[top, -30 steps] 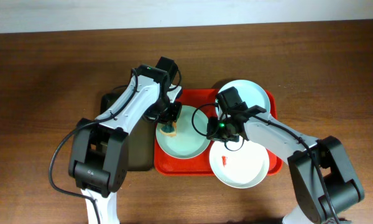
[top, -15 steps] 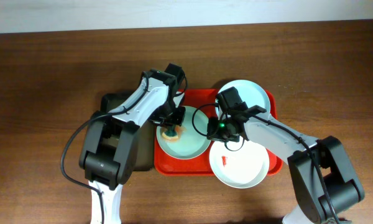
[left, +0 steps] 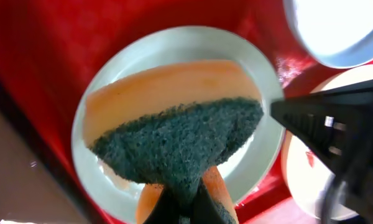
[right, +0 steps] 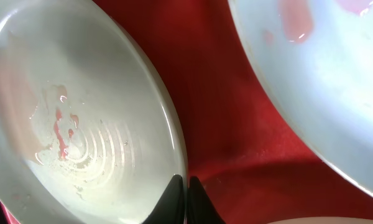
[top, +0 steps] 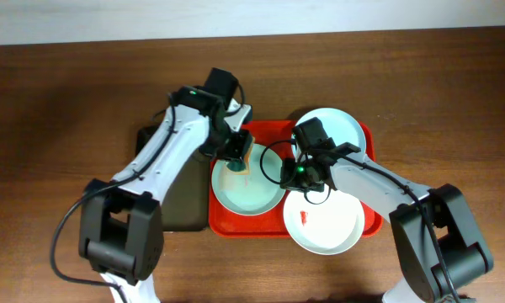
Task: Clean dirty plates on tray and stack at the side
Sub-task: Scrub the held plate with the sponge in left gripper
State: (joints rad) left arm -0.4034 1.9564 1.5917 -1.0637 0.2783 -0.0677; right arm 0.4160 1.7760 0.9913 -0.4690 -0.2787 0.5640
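Note:
Three pale plates lie on the red tray (top: 252,229). My left gripper (top: 238,154) is shut on an orange sponge with a green scouring face (left: 174,124), held over the back part of the left plate (top: 246,192). That plate (right: 81,124) carries thin red smears and wet streaks. At its right rim, my right gripper (top: 284,174) is shut, one finger inside the rim and one outside on the tray. The front right plate (top: 328,223) has a small red smear. The back right plate (top: 337,128) looks white.
A dark green-black tray (top: 181,206) lies just left of the red tray, under the left arm. Brown tabletop surrounds both trays. The front right plate overhangs the red tray's front rim. The left arm's wrist stands at the tray's back left corner, the right arm's over the tray's middle.
My left gripper has carried the sponge from the left plate's near-left part toward its back edge. The right gripper and all three plates have stayed put.

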